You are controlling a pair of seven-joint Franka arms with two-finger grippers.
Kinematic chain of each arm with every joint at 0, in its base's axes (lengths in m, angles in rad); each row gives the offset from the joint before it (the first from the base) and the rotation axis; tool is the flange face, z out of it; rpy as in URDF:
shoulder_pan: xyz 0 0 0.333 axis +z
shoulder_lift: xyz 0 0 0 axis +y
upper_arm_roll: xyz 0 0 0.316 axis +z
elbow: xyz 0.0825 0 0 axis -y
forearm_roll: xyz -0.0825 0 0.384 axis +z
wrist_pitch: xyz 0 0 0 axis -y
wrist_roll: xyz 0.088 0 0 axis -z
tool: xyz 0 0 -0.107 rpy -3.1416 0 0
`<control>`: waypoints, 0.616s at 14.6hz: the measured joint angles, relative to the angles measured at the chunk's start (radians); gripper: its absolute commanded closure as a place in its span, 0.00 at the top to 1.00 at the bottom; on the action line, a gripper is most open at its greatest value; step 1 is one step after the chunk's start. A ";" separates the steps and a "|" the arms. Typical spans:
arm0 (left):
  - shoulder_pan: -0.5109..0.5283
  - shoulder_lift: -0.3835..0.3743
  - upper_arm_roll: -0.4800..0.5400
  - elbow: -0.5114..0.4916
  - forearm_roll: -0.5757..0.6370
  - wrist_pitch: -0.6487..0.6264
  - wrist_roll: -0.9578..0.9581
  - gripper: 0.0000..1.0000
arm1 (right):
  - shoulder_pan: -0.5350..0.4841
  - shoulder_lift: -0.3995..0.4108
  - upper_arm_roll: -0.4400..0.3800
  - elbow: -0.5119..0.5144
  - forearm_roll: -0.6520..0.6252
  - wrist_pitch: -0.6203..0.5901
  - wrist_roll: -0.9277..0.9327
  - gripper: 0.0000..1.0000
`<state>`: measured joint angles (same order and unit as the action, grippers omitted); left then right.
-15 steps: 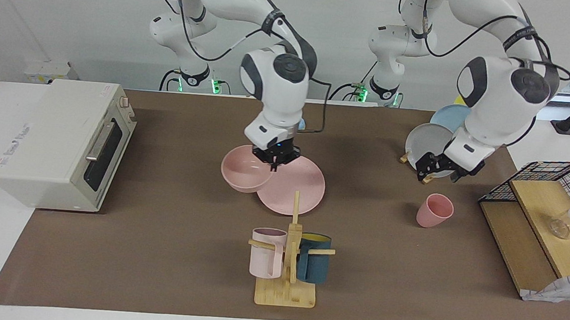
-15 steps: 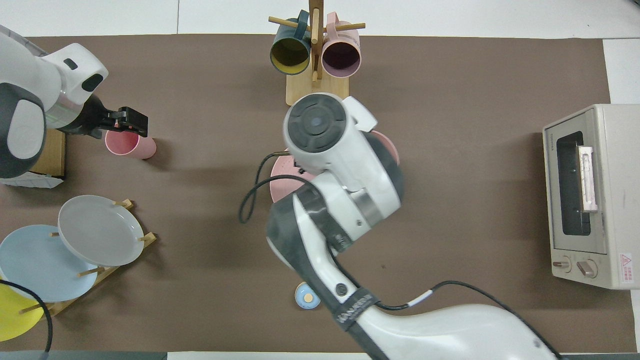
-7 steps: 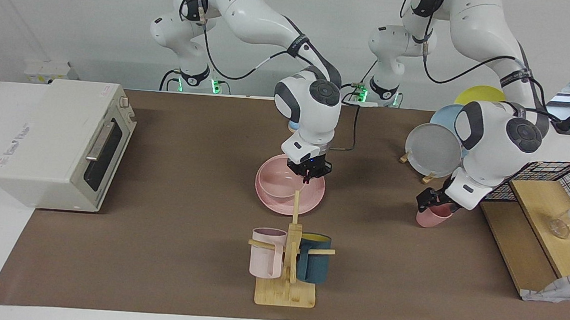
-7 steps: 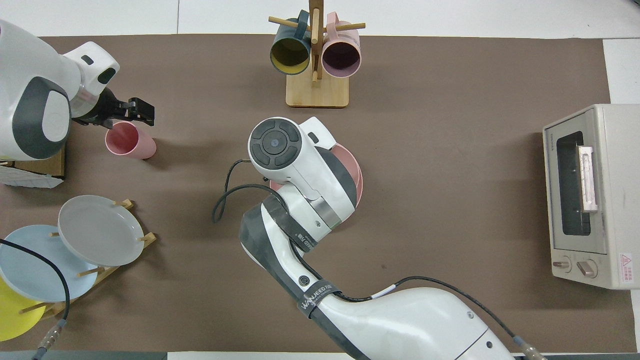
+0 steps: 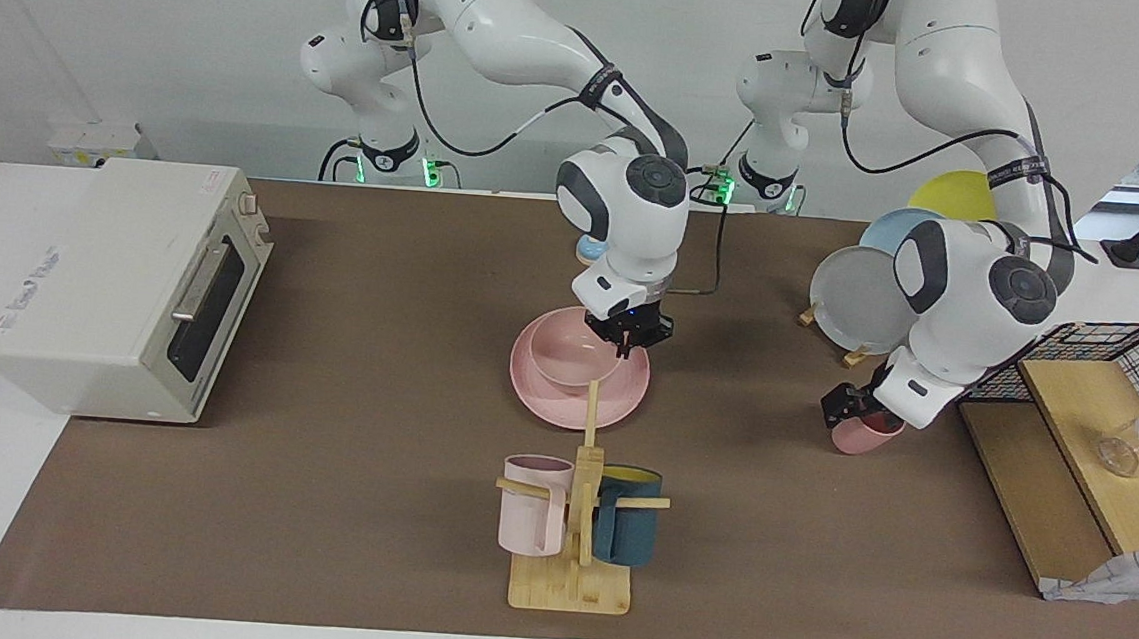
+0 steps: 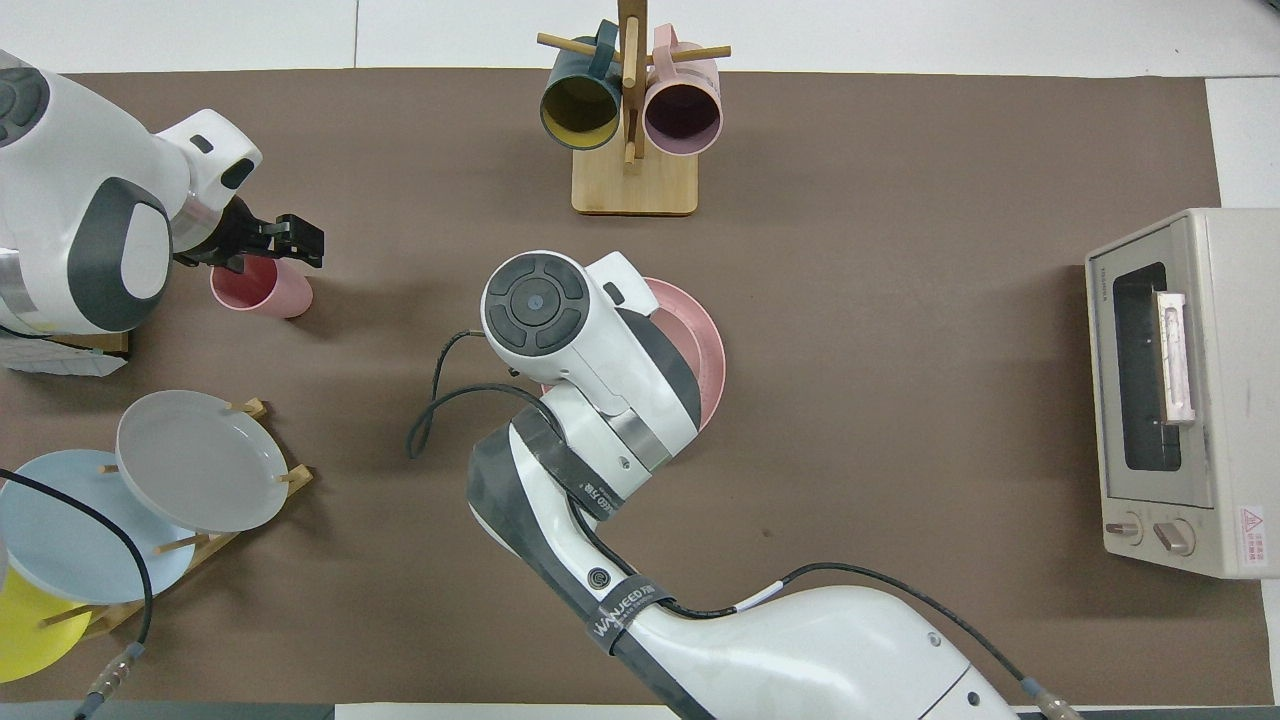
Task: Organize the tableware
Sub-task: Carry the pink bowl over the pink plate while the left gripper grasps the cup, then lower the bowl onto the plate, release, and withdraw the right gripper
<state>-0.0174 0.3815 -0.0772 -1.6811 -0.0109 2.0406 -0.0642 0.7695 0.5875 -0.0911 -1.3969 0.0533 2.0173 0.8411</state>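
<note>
Legible text, overhead view: black band (image 6: 628, 607) on right arm reads "WANJEED" (letters partly uncertain). Toaster oven (image 6: 1180, 390) bears brand lettering along the back edge of its top (facing view), appears "TOSHIBA", too small to confirm. Red warning triangle label (image 6: 1251, 522) beside its knobs; print unreadable.

Matte pink bowl (image 5: 575, 356) sits upright on the wide pink plate (image 5: 543, 406) at mid-table; the matching handleless cup (image 5: 860, 435) stands upright toward the left arm's end of the table.
</note>
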 measured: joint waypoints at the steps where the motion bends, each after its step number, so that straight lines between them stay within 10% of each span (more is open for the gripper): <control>1: 0.000 0.000 0.000 -0.009 0.000 0.012 0.000 0.00 | -0.004 -0.003 0.000 0.000 0.000 0.000 0.000 1.00; 9: 0.012 -0.006 0.001 -0.019 0.003 0.044 0.001 0.00 | -0.196 -0.144 -0.026 0.140 -0.100 -0.272 -0.211 1.00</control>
<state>-0.0057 0.3755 -0.0762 -1.6996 -0.0076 2.0849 -0.0636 0.5736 0.4438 -0.1172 -1.2570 -0.0462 1.7457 0.6301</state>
